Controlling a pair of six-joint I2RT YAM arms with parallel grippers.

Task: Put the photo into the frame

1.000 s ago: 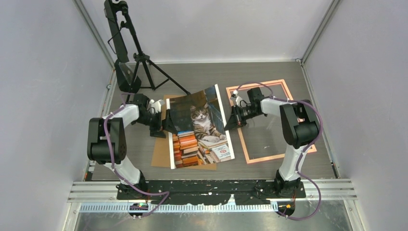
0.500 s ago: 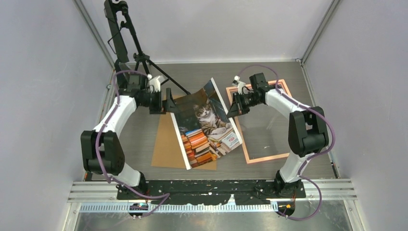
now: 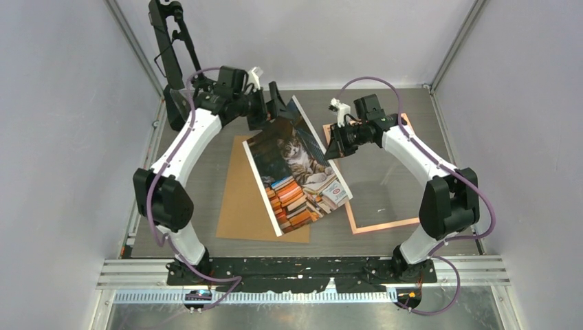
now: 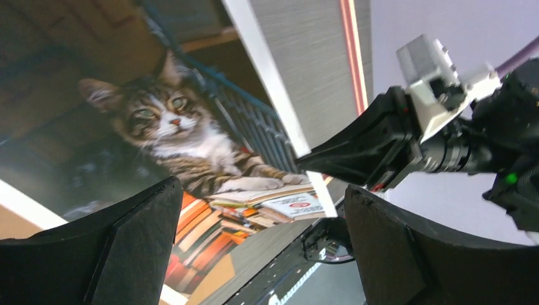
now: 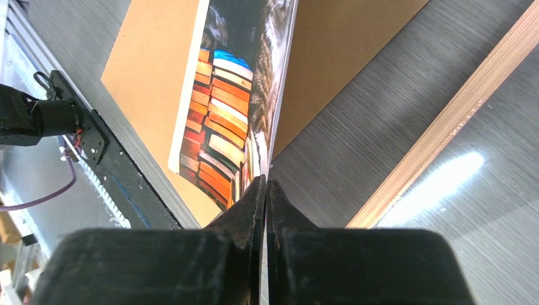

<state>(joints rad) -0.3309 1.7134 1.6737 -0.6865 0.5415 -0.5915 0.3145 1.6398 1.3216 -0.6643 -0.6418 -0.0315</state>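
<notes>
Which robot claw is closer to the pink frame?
Right. The right claw pinches the photo just beside the frame's edge. The left claw is open at the photo's far corner, on the other side from the frame.

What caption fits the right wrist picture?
Shut right gripper pinches the photo by its edge over the brown board, frame alongside.

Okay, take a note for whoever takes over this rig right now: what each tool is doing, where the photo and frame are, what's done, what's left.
Left tool: open, near the far corner of the photo, holding nothing.
Right tool: shut on the photo's right edge.
Photo: lifted, tilted, partly over the brown backing board.
Frame: flat on the table, to the photo's right.
Done: photo picked up.
To do: move it over the frame and lay it inside.
</notes>
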